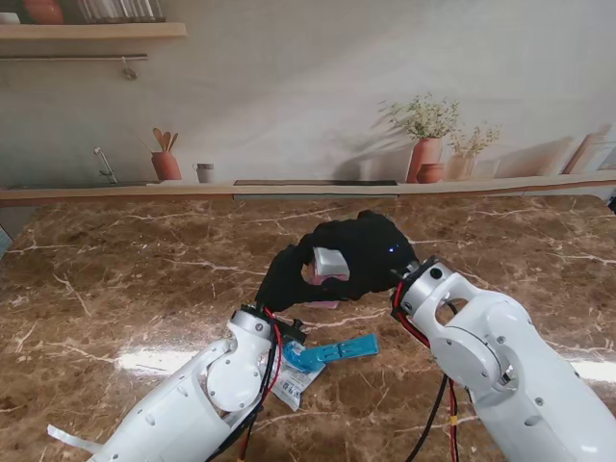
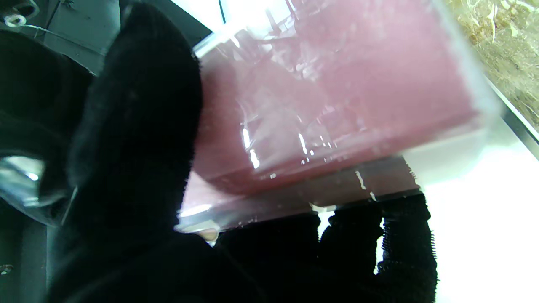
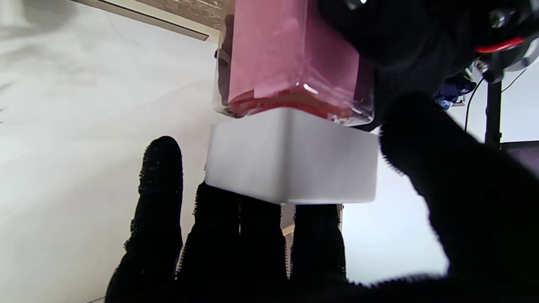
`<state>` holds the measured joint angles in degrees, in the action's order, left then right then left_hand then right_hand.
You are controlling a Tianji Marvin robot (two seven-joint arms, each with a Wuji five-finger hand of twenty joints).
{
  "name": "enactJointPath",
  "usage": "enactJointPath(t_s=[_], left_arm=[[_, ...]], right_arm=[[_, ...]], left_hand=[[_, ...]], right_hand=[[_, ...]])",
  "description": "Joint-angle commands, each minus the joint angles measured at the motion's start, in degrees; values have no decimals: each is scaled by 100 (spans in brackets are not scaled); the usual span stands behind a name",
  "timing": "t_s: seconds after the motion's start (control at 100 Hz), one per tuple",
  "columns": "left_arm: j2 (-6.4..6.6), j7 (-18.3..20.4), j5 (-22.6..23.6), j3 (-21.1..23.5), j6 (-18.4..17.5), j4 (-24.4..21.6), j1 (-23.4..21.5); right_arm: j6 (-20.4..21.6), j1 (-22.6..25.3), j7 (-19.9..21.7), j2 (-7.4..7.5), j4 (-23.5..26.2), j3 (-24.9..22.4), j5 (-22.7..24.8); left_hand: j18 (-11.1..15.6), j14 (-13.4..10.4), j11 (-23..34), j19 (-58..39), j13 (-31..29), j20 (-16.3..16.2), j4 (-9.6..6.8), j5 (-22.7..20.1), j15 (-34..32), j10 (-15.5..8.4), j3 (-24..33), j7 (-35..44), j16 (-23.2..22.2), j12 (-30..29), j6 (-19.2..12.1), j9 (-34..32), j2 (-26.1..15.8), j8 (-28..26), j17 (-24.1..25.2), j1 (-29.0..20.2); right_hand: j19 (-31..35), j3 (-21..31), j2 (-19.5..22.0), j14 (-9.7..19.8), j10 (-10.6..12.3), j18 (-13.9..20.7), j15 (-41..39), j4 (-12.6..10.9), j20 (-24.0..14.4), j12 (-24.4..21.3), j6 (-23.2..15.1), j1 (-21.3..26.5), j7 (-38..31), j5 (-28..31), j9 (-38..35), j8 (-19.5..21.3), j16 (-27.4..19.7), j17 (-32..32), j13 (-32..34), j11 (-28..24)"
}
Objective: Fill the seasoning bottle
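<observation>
Two black-gloved hands meet over the middle of your brown marbled table top (image 1: 115,279), and both are at the same thing, only the left closed on it: a clear square seasoning bottle with pink contents (image 1: 320,274), capped by a white square lid (image 1: 330,261). From the stand view you see the bottle lifted clear of the table, between the two palms, roughly midway across and a little farther from you than the wrists.

Your left hand (image 1: 289,277) wraps the bottle's body. In its wrist view the bottle (image 2: 332,109) fills most of the picture, the thumb (image 2: 139,126) pressed along one side and other fingertips (image 2: 404,244) curled under the opposite edge.

Your right hand (image 1: 371,252) is set around the lid end. Its wrist view shows the white lid (image 3: 290,160) resting against the fingers (image 3: 261,244), the thumb alongside, and the bottle's pink body (image 3: 286,54) beyond it. Whether the lid is fully seated or slightly loosened is hard to tell there; no clear gap shows.

Nearer to you, beside the left wrist, a blue and white plastic sachet (image 1: 322,358) lies flat on the table, well apart from the bottle.
</observation>
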<state>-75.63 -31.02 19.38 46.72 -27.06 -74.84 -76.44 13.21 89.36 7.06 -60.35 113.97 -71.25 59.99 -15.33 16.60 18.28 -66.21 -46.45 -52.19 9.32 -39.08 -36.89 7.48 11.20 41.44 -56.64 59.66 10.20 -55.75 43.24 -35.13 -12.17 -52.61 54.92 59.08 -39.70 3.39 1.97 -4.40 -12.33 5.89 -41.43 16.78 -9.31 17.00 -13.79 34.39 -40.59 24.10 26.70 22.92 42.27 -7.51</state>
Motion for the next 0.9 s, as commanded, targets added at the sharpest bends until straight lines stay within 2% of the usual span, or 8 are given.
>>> enactJointPath(t_s=[0.0,0.16,0.24,0.46,0.67,0.69,0.72,0.89], left_arm=[[-38,-48,-3,11,-8,-90,29],[-33,-46,3,17,-1,-98,22],[-31,-45,4,24,2,-106,18],[-28,-51,15,29,0,-113,10],[-27,-44,12,24,-13,-109,8],[-26,-40,12,24,-14,-111,8],[-27,-40,12,23,-17,-111,9],[-29,-48,29,18,-29,-100,27]], right_arm=[[45,74,91,35,-1,1,22],[77,122,108,32,138,-73,34],[80,178,73,24,231,-133,36],[24,225,454,47,446,-341,-108],[-2,74,872,85,399,-425,-353],[-5,60,880,87,390,-423,-357],[-13,38,881,87,376,-417,-346],[-105,-78,820,76,287,-310,-261]], left_hand=[[266,-209,336,96,-358,-128,84,-991,-812,-648,2269,1337,-264,188,-1906,-361,-2147,-425,116,-1301],[268,-229,337,96,-363,-128,86,-989,-813,-662,2266,1339,-264,186,-1922,-363,-2148,-428,117,-1294],[273,-232,336,95,-358,-128,86,-987,-809,-662,2266,1340,-263,185,-1921,-360,-2150,-430,115,-1294],[281,-232,334,101,-356,-126,86,-986,-807,-655,2266,1341,-263,184,-1922,-357,-2150,-432,120,-1296],[267,-226,334,100,-355,-127,84,-996,-806,-651,2266,1342,-264,182,-1922,-356,-2151,-433,118,-1299],[265,-224,335,100,-352,-128,84,-993,-805,-649,2266,1340,-264,183,-1919,-358,-2149,-433,119,-1301],[264,-219,335,100,-356,-128,84,-993,-807,-647,2266,1340,-265,182,-1917,-358,-2151,-433,119,-1299],[263,-214,334,102,-360,-128,85,-1001,-808,-653,2267,1338,-266,180,-1913,-357,-2148,-433,124,-1298]], right_hand=[[-316,-267,-46,89,425,-53,128,-90,-50,-109,-4,-258,125,-275,171,-51,-243,-192,-326,9],[-839,-1779,735,15,369,-88,229,-429,-268,-129,5,-443,345,-485,435,41,-359,-381,-659,50],[-962,-1307,465,-26,357,-113,271,-517,-303,-119,-18,-897,413,-554,481,58,-397,-406,-753,52],[-1157,-1175,487,-158,127,-158,382,-518,-272,-151,351,-933,602,-954,651,28,-472,-591,-1024,143],[-1263,-1058,462,-213,107,-173,392,-700,-287,-126,507,-349,829,-1312,770,8,-492,-666,-1208,133],[-1280,-1227,512,-213,134,-170,362,-1022,-351,-70,508,-205,857,-1237,673,76,-496,-629,-1177,78],[-1266,-1250,528,-215,185,-172,330,-1124,-378,-30,491,-59,830,-1128,503,111,-489,-576,-1110,1],[-931,-1729,905,-37,482,-126,2,-900,-473,639,139,732,299,-320,-628,311,-290,-156,-378,-663]])
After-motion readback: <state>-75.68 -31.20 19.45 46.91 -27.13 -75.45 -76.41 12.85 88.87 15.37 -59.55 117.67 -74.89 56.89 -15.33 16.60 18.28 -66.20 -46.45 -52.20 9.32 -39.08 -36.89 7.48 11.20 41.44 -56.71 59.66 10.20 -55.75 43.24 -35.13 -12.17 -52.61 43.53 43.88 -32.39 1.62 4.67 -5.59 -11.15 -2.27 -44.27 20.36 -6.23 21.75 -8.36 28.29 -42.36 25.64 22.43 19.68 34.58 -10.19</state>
